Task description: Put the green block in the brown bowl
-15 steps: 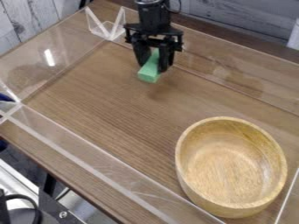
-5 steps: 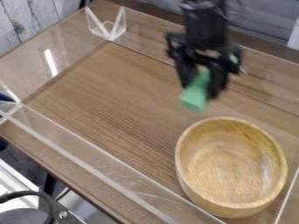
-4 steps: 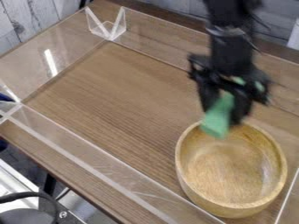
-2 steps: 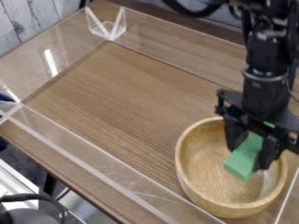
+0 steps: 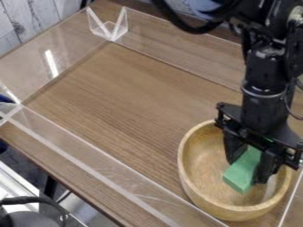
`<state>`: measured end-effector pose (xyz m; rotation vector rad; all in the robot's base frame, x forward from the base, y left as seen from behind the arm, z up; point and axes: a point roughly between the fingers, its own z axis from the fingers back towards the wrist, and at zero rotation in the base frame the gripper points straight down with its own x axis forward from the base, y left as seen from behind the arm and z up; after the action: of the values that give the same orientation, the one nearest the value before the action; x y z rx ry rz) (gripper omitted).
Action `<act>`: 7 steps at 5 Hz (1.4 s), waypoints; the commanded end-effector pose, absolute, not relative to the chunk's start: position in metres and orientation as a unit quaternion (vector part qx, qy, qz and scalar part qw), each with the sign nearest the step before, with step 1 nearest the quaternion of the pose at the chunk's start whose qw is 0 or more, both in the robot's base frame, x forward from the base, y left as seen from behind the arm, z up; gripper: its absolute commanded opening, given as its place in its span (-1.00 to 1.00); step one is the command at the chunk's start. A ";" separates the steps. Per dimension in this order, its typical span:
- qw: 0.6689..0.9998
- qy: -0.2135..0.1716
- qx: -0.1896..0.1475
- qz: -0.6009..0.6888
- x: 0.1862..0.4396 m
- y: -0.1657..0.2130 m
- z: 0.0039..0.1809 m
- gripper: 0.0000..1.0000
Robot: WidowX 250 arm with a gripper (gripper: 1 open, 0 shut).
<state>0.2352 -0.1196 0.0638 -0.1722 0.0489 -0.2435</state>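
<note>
Pointing straight down, tool (image 5: pixel 253 160) clamped on green block (image 5: pixel 245 170), low inside brown bowl (image 5: pixel 197 176) on wooden tabletop (image 5: pixel 112 97); block-to-bowl contact unclear.

My claw (image 5: pixel 256 160) is showing matt black fingers, seemingly plastic. It is gripping the green block (image 5: pixel 245 170), which is looking smooth, plain and matt. The brown bowl (image 5: pixel 201 180) is presenting pale wood with visible grain and a soft sheen. The tabletop (image 5: pixel 112 93) is displaying darker wood-grain; clear glossy walls (image 5: pixel 53 55) are catching reflections.
</note>
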 end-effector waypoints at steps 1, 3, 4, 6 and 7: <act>0.989 0.001 -0.092 -0.118 0.241 -0.116 0.075 -1.00; 0.989 -0.001 -0.094 -0.117 0.240 -0.111 0.078 -1.00; 0.989 -0.001 -0.095 -0.117 0.241 -0.109 0.079 -1.00; 0.988 -0.001 -0.097 -0.117 0.241 -0.104 0.080 -1.00; 0.988 0.000 -0.097 -0.118 0.241 -0.102 0.079 -1.00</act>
<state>0.2347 -0.1021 0.0630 -0.1829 0.0613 -0.2294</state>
